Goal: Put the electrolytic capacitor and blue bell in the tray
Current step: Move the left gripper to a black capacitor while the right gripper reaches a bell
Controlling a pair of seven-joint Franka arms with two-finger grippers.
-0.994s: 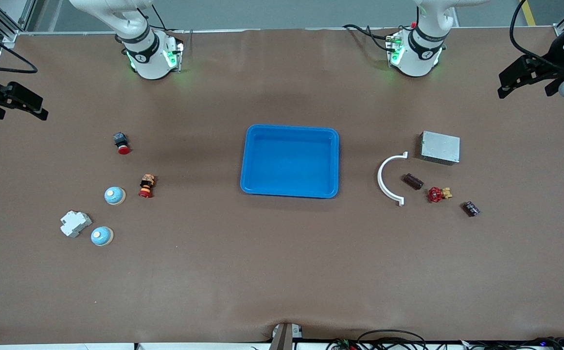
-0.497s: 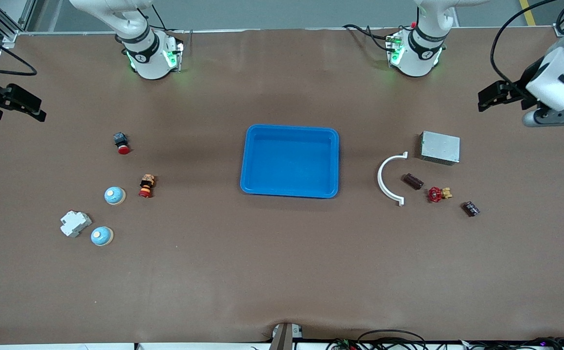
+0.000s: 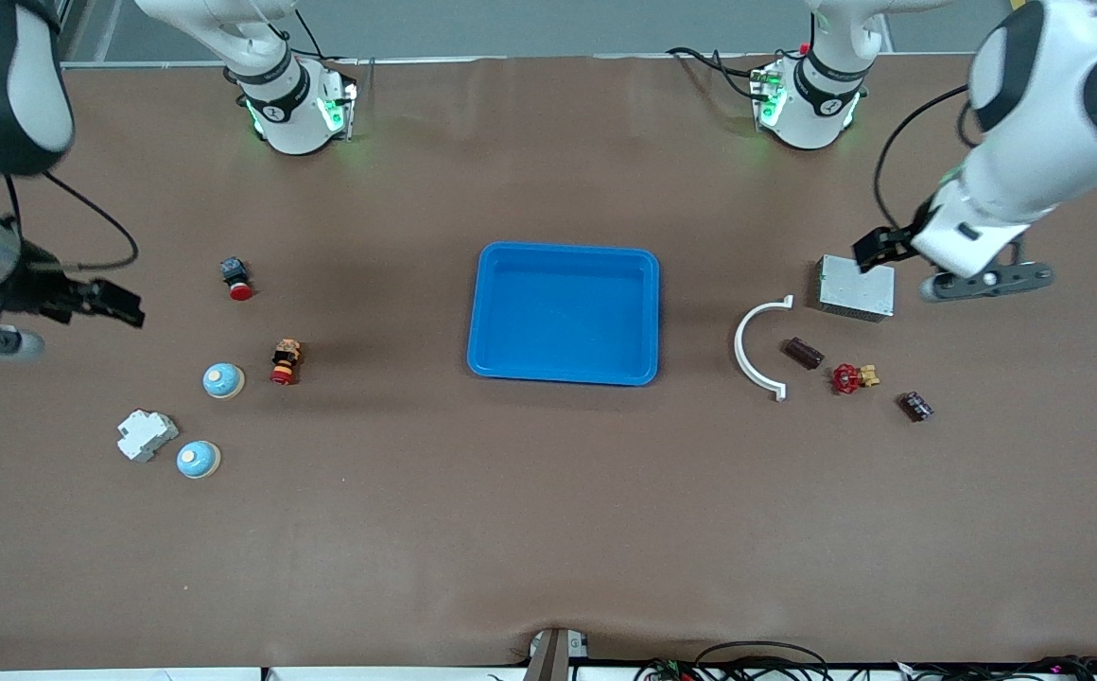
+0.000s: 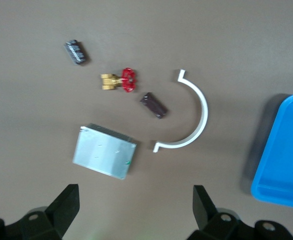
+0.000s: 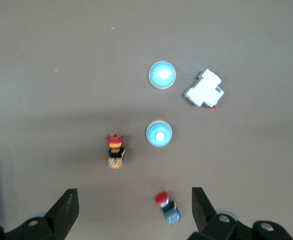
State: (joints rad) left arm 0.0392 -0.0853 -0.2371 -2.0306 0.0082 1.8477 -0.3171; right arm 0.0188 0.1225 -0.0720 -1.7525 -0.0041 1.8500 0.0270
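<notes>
Both hands newly inward: left hand (image 3: 875, 248) above grey box (image 3: 856, 287), right hand (image 3: 123, 305) beside the bells.

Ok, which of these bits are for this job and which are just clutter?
For the job: blue tray; two blue bells; two dark cylinders, either possibly the capacitor; left gripper open, up by the grey box; right gripper open over the right arm's end.
Lying about: grey box, white curved clip, red-handled valve, white breaker, two red push buttons.
</notes>
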